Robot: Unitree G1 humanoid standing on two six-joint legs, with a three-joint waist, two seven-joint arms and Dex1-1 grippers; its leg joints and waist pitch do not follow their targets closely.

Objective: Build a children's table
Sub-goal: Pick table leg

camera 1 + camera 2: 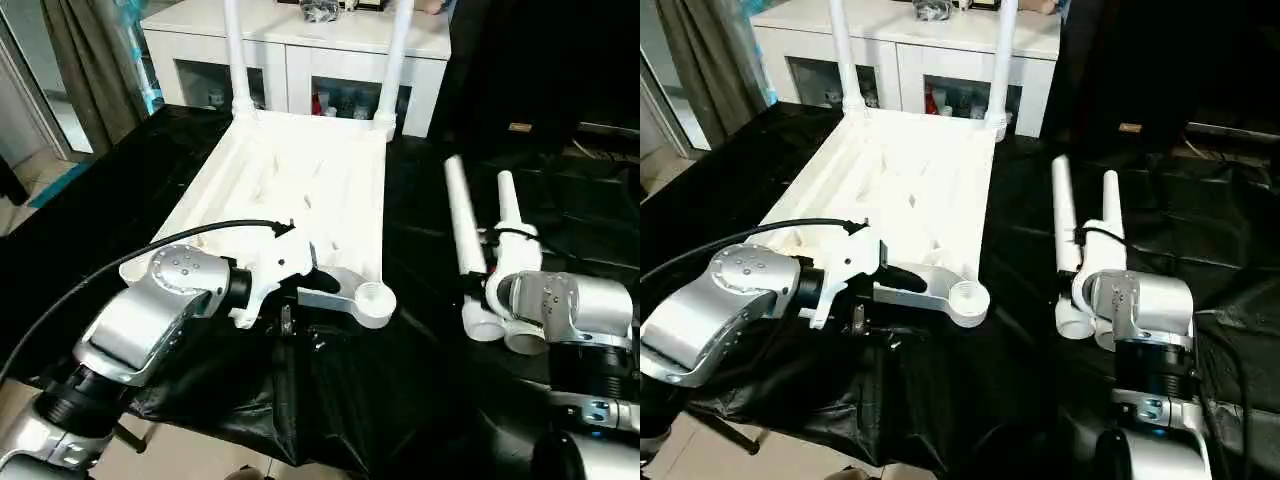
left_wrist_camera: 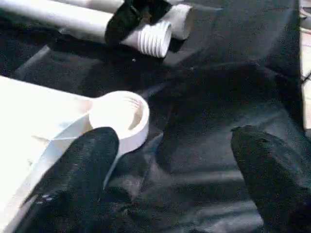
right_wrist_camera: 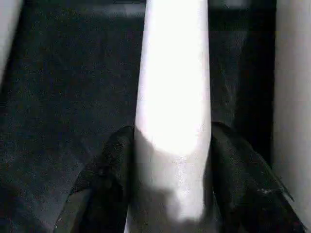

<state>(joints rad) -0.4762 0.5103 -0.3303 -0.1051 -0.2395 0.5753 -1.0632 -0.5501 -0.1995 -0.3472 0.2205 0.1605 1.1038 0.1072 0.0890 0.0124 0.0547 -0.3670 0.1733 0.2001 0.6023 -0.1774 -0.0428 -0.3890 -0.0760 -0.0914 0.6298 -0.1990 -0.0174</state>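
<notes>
The table top (image 1: pixel 300 190) lies upside down on the black-draped bench (image 1: pixel 420 330), ribs up, with two legs (image 1: pixel 397 50) already standing in the far sockets and the near right socket (image 1: pixel 375 300) empty beside your left gripper (image 2: pixel 170 160). That gripper's fingers (image 2: pixel 80 160) stand wide apart with nothing between them, one just beside the socket. Your right gripper (image 3: pixel 170 165) has a finger on each side of one loose leg (image 1: pixel 508 215), seemingly closing on it, while the second loose leg (image 1: pixel 465 240) lies just beside it. To do this step well, grip the leg near its thick end, lift it clear of its neighbour, stand it upright, and bring the ribbed, threaded end squarely over the socket before turning. Use your left gripper to steady the top's edge. Everything is smooth, glossy white plastic; the legs are tapered tubes, likely to slip or roll, and the black sheet is wrinkled and shiny.
</notes>
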